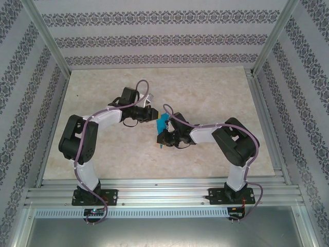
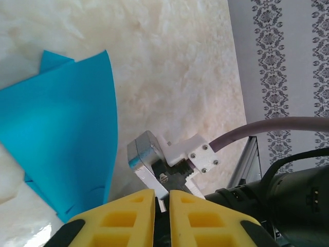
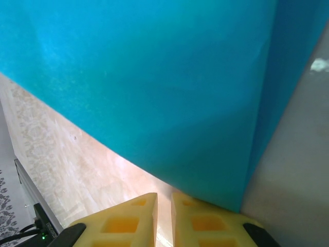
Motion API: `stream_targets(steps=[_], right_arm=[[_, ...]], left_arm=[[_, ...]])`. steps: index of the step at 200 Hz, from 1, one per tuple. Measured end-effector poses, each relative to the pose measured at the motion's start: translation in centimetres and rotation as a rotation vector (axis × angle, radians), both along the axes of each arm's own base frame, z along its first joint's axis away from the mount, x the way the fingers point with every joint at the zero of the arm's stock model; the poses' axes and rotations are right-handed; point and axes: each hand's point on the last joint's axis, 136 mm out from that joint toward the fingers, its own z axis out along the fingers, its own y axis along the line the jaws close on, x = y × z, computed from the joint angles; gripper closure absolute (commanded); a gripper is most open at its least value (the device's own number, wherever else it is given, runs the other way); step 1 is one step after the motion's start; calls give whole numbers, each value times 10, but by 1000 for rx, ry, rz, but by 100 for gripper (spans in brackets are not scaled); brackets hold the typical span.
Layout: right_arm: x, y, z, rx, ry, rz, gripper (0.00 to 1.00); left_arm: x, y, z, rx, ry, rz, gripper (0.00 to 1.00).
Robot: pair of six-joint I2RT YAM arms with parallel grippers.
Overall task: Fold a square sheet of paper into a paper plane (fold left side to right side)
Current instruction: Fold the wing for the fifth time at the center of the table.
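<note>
The turquoise-blue sheet of paper (image 1: 162, 122) sits mid-table between my two grippers, folded with layered edges. In the left wrist view the paper (image 2: 56, 134) lies left of my left gripper (image 2: 162, 191), whose yellow fingers stand almost together with nothing between them. My left gripper (image 1: 152, 114) is just left of the paper. My right gripper (image 1: 163, 135) is at its near edge. In the right wrist view the paper (image 3: 154, 87) rises just beyond my right gripper (image 3: 164, 194). Its lower edge overlaps the right fingertip (image 3: 198, 203), and bare table shows through the narrow gap.
The right arm's white and grey wrist mount (image 2: 154, 159) and its purple cable (image 2: 267, 128) sit close ahead of my left fingers. Patterned walls (image 1: 164, 41) and aluminium frame posts (image 1: 46, 38) enclose the beige marble tabletop (image 1: 205, 92).
</note>
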Motion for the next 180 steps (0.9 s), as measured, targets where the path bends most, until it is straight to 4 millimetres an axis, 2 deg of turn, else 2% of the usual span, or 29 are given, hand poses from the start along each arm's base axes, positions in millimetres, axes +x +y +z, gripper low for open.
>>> stream_targets(steps=[49, 89, 119, 151, 180], right_arm=[[-1, -1, -1, -6, 13, -5, 84], [1, -4, -1, -7, 40, -28, 84], [1, -5, -1, -12, 36, -23, 84], [1, -5, -1, -14, 31, -18, 84], [1, -5, -1, -15, 26, -12, 84]], left_arm=[[-11, -20, -32, 21, 96, -37, 85], [-4, -27, -40, 56, 103, -37, 87], [7, -27, -59, 113, 101, -17, 87], [7, -23, -97, 183, 146, -2, 87], [10, -23, -97, 193, 135, 2, 87]])
